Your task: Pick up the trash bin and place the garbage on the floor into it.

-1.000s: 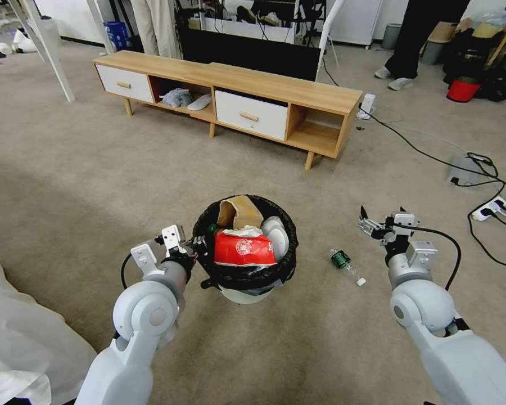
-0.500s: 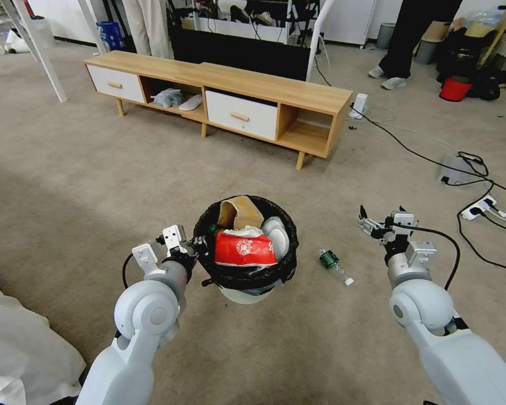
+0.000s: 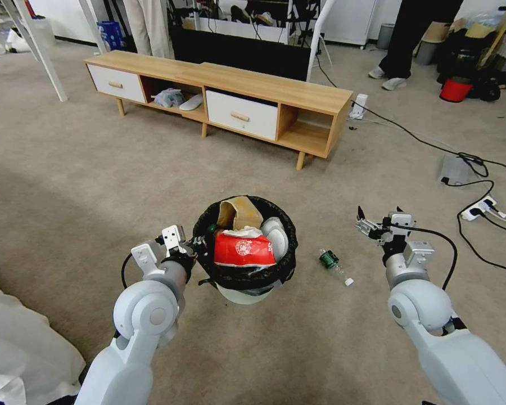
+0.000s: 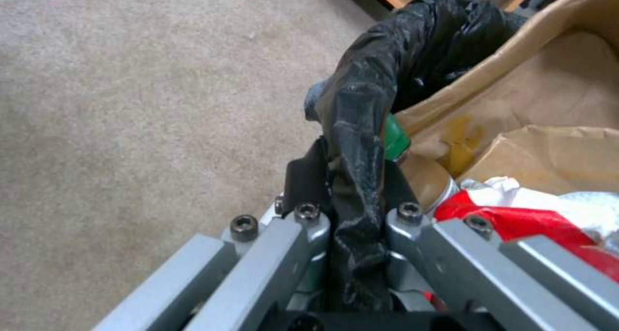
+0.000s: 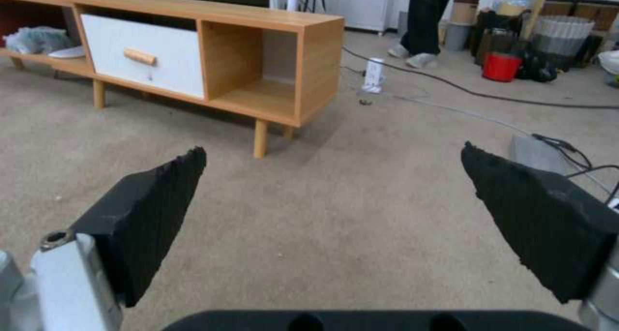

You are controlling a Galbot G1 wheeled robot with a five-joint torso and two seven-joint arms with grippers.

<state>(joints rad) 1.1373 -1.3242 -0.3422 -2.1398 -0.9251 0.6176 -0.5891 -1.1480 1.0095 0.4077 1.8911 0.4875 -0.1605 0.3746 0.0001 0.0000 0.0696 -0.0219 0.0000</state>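
The trash bin (image 3: 243, 293), white with a black bag over its rim (image 4: 361, 127), hangs just off the carpet in the middle of the head view. My left gripper (image 3: 197, 245) is shut on the rim's left side, its fingers (image 4: 303, 181) pinching the black bag. Inside lie a brown paper bag (image 3: 239, 212), a red wrapper (image 3: 243, 249), white tissue and a green-capped bottle (image 4: 394, 138). One clear bottle with a green label (image 3: 333, 264) lies on the carpet right of the bin. My right gripper (image 3: 371, 222) is open in the air, beyond and right of that bottle.
A low wooden cabinet (image 3: 219, 98) with white drawers stands ahead. Black cables and power strips (image 3: 478, 211) run over the carpet at the right. A red bucket (image 3: 454, 90) sits at the back right, white cloth (image 3: 22, 349) at the near left. A person stands behind.
The camera shifted a second ago, sliding the whole scene left. The floor bottle now lies closer to the bin in the picture. Both arms keep their poses, the left still holding the bin.
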